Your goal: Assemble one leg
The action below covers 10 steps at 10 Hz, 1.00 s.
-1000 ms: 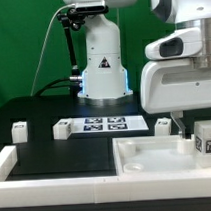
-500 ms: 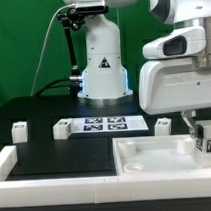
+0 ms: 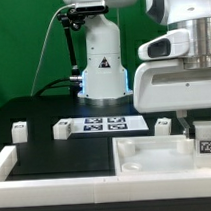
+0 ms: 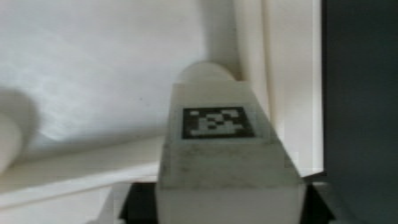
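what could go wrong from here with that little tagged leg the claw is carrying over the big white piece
1. The small white plastic leg with the square tag sits close to the raised rim of the large white tray-like piece in the wrist view; it may catch on that rim.
2. The claw seems to hold the leg only near one end, so contact might tilt it.
3. The leg looks small in the exterior view, so misalignment is hard to spot.

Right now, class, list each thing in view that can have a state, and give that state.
gripper: shut on the leg, over the tray
leg: held, tag showing
tray: flat on the table
loose legs: resting on the table, untouched
marker board: lying flat
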### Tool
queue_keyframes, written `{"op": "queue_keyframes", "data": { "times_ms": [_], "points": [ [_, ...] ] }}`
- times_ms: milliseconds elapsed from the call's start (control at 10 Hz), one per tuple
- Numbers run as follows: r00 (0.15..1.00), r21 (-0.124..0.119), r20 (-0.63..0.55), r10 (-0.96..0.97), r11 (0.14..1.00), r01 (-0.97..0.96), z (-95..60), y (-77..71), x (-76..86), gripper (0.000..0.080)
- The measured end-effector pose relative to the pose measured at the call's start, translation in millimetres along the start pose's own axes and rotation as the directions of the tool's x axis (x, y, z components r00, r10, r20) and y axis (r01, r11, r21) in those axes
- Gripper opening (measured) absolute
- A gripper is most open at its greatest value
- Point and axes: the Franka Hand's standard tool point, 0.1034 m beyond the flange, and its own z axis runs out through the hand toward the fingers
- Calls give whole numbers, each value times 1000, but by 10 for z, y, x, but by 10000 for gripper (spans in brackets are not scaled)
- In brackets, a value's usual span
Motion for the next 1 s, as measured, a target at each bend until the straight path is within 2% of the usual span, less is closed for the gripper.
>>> {"op": "queue_keyframes", "data": {
  "times_ms": [100, 300, 600, 1000],
  "points": [
    [994, 2, -4, 110, 994, -110, 3, 6, -2, 291],
    [910, 7, -10, 414, 910, -414, 6, 29, -14, 291],
    [695, 0, -25, 719, 695, -719, 2, 36, -50, 292],
    [416, 4, -13, 909, 417, -909, 4, 32, -80, 294]
  ]
}}
